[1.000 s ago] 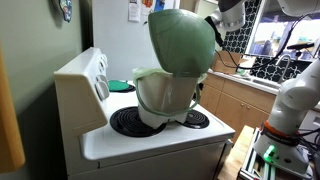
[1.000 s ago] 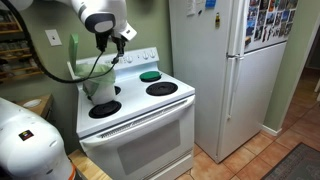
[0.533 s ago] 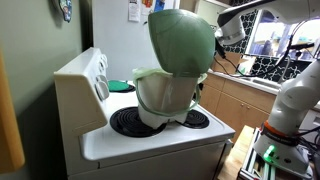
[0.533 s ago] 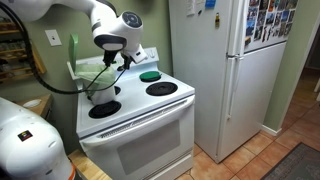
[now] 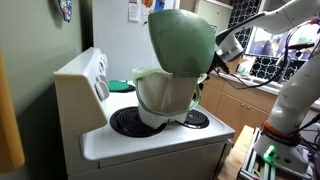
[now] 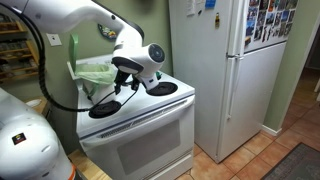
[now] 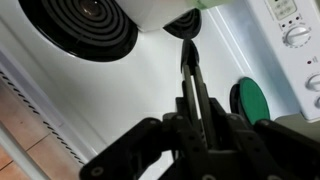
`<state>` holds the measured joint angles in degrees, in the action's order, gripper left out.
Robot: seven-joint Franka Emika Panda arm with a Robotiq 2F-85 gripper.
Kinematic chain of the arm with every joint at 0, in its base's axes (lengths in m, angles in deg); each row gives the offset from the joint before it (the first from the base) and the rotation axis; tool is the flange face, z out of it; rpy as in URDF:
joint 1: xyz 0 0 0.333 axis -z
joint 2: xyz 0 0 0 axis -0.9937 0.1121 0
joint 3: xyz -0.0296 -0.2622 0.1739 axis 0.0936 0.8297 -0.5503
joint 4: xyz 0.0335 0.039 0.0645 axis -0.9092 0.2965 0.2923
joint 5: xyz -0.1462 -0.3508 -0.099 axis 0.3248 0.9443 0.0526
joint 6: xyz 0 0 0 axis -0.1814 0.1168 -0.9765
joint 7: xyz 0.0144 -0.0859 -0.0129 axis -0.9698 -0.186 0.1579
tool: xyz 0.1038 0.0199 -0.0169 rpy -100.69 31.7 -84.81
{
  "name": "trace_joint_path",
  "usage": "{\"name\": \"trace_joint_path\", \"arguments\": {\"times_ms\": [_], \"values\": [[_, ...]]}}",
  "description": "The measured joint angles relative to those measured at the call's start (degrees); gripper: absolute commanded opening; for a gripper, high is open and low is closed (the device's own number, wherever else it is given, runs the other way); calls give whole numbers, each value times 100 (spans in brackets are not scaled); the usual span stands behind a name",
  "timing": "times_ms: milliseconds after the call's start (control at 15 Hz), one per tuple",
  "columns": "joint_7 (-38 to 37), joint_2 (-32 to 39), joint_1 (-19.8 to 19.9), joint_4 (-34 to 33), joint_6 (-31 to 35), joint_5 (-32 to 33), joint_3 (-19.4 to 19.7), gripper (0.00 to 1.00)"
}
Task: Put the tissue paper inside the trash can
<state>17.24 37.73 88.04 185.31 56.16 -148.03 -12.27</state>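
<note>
The trash can (image 5: 165, 95) stands on the white stove's burners, cream-bodied, with its sage-green domed lid (image 5: 182, 40) raised. It also shows in an exterior view (image 6: 96, 76) and at the top edge of the wrist view (image 7: 160, 8). My gripper (image 7: 188, 48) is partly closed, its two thin fingers most likely with something between them. It hangs low over the stove top beside the can, in both exterior views (image 5: 222, 55) (image 6: 122, 90). No tissue paper is in view.
The white stove (image 6: 140, 125) has black coil burners (image 7: 85, 25), a green disc (image 7: 250, 100) on a back burner and knobs (image 7: 295, 35) on its back panel. A white fridge (image 6: 215, 70) stands beside it. A counter (image 5: 235, 95) lies beyond the stove.
My arm has come down from above the trash can and moved sideways away from it, toward the middle of the stove top. The can and lid have not moved.
</note>
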Motion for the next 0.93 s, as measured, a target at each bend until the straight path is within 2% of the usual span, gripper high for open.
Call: {"name": "trace_joint_path", "arguments": {"times_ms": [267, 333, 667, 933], "values": [[107, 182, 69, -48, -59, 0, 40, 26], [107, 181, 68, -63, -62, 0, 37, 7], [110, 270, 124, -140, -111, 38, 10, 7], [410, 702, 283, -505, -828, 274, 135, 7]]}}
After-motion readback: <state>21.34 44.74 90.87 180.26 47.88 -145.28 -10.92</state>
